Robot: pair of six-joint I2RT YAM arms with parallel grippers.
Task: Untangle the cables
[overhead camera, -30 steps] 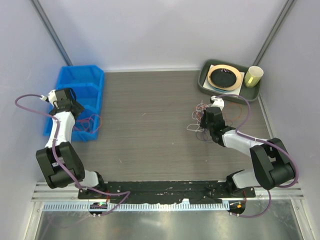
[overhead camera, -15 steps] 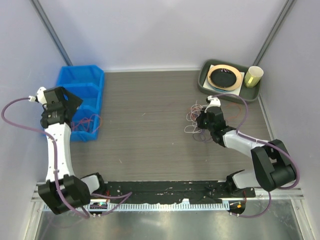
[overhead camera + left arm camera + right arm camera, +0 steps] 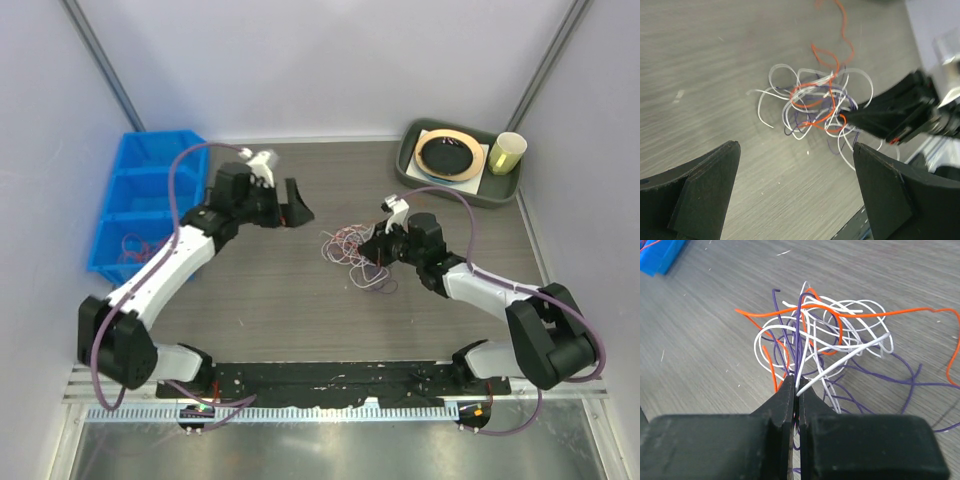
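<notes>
The cables [image 3: 352, 252] are a loose tangle of thin orange, white and purple wires on the wooden table's middle. They show in the left wrist view [image 3: 815, 102] and the right wrist view [image 3: 825, 335]. My right gripper [image 3: 378, 249] is shut on several strands at the tangle's right side, its fingers [image 3: 812, 405] pinching purple and white wires. My left gripper [image 3: 292, 208] is open and empty, hanging above the table left of the tangle, its wide fingers [image 3: 705, 185] apart from the wires.
A blue bin [image 3: 145, 205] at the left holds a few more thin wires [image 3: 130, 245]. A green tray [image 3: 415, 165] with a plate and a yellow cup [image 3: 506, 152] stands at the back right.
My left arm swung from over the blue bin to the table's middle, beside the tangle. My right gripper dragged the tangle leftward along the table.
</notes>
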